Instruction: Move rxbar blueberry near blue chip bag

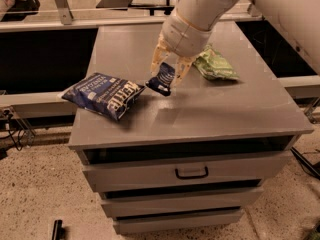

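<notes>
The rxbar blueberry is a small dark navy wrapper in my gripper, which is opening to release it just above the grey cabinet top. The bar hangs tilted below the pale fingers. The blue chip bag lies flat near the left edge of the top, its right end a short way left of the bar. My white arm reaches in from the upper right.
A green chip bag lies on the top behind and right of my gripper. The cabinet has drawers below with a handle. Black shelving and metal rails stand behind; speckled floor lies around.
</notes>
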Available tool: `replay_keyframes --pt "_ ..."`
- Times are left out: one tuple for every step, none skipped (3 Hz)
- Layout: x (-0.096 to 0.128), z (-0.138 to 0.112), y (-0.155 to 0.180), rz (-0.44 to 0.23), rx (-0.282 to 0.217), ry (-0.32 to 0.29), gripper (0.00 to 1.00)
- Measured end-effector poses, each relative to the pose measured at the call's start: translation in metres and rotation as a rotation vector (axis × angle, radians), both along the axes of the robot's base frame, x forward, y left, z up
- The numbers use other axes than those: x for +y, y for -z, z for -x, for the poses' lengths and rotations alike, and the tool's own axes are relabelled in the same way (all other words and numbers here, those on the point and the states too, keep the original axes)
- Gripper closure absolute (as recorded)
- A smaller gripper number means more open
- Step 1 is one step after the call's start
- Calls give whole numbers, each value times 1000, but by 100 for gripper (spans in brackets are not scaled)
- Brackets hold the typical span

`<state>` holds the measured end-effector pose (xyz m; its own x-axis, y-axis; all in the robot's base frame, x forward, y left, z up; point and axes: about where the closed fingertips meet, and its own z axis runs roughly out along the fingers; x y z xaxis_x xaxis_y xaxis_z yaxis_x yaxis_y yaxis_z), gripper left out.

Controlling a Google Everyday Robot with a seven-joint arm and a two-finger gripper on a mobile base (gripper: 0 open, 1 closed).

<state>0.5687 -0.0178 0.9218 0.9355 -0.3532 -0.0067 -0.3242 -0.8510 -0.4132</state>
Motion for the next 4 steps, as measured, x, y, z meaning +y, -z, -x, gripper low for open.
replay_keyframes --pt "22 9 -1 -24 16 -40 64" --pt "25 9 -1 -27 15 -43 40" --pt "26 9 0 -28 14 -45 17" --pt "28 9 0 -29 12 -46 0"
